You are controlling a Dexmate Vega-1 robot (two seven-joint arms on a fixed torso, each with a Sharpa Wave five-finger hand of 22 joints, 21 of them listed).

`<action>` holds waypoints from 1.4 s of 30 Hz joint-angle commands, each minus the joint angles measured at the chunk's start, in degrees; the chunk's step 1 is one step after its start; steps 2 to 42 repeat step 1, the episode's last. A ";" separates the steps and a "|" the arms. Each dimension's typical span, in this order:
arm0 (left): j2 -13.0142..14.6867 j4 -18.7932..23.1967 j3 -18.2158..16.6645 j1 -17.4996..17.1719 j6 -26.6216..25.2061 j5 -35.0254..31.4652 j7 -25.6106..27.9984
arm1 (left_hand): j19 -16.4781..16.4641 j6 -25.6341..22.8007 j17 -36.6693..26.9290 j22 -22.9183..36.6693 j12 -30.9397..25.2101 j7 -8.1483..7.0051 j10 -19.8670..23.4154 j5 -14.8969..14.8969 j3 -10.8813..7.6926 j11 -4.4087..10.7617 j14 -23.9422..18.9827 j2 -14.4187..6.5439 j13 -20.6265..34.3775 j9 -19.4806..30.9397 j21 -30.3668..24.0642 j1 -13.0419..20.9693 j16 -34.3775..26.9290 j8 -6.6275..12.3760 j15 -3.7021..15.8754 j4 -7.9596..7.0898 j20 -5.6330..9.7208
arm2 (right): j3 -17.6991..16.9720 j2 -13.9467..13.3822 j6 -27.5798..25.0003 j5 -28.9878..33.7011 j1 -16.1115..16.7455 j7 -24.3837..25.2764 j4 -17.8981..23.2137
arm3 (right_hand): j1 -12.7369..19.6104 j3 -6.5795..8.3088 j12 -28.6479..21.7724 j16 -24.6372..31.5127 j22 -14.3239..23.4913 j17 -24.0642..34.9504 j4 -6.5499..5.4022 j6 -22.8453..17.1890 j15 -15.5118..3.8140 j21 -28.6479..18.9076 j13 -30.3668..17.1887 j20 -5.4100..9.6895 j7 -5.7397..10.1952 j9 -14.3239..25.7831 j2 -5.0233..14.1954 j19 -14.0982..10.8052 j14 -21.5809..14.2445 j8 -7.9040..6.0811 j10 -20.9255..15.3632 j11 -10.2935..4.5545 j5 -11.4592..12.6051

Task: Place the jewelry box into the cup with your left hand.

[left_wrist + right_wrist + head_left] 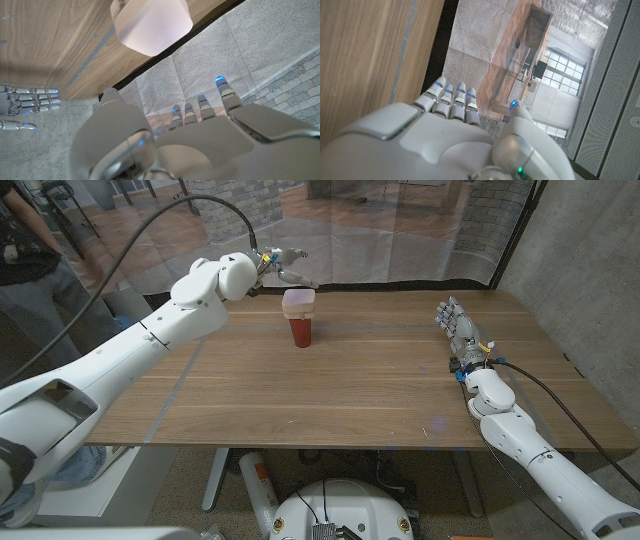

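A red cup (301, 331) stands upright on the wooden table (340, 400), toward the far side. A pale pink jewelry box (298, 302) sits on top of the cup's mouth; the left wrist view shows the jewelry box (152, 24) from close up. My left hand (285, 264) hovers above and just behind the box, fingers apart, holding nothing. From the left wrist view the left hand (190, 137) has its fingers spread and free of the box. My right hand (459, 330) stands at the table's right side, fingers extended together, holding nothing.
A pale curtain (420, 240) hangs behind the table's far edge. A person (30, 270) stands at the far left behind the left arm. A concrete wall (590, 270) rises at the right. My right hand (25, 102) is also visible in the left wrist view.
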State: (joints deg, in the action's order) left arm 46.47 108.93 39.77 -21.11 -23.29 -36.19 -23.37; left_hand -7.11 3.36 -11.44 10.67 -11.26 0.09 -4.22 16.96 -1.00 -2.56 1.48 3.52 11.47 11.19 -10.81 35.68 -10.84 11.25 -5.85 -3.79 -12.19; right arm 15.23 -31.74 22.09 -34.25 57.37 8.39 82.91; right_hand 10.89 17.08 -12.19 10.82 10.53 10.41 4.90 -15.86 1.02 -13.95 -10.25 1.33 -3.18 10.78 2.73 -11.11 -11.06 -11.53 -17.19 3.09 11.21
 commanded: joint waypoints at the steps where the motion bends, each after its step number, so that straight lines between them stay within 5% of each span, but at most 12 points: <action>1: 0.24 0.46 -0.52 -0.34 0.13 -0.03 0.24 | 0.57 -0.19 -0.17 0.08 -0.58 0.04 0.16 0.26 0.29 -0.10 0.15 -0.04 -0.07 0.10 -0.18 -0.66 -0.20 0.39 -0.27 0.00 -0.22 | -0.07 -0.05 -0.14 0.11 0.17 0.25 0.36 | 0.12 0.14 0.14 -0.07 0.12 0.09 0.49 -0.30 0.07 0.24 -0.26 -0.21 0.22 0.19 0.63 -0.54 -0.34 0.26 -0.38 -0.06 0.04; 42: 0.24 0.46 -0.52 -0.34 0.13 -0.03 0.24 | 0.57 -0.19 -0.17 0.08 -0.58 0.04 0.16 0.26 0.29 -0.10 0.15 -0.04 -0.07 0.10 -0.18 -0.66 -0.20 0.39 -0.27 0.00 -0.22 | -0.07 -0.05 -0.14 0.11 0.17 0.25 0.36 | 0.12 0.14 0.14 -0.07 0.12 0.09 0.49 -0.30 0.07 0.24 -0.26 -0.21 0.22 0.19 0.63 -0.54 -0.34 0.26 -0.38 -0.06 0.04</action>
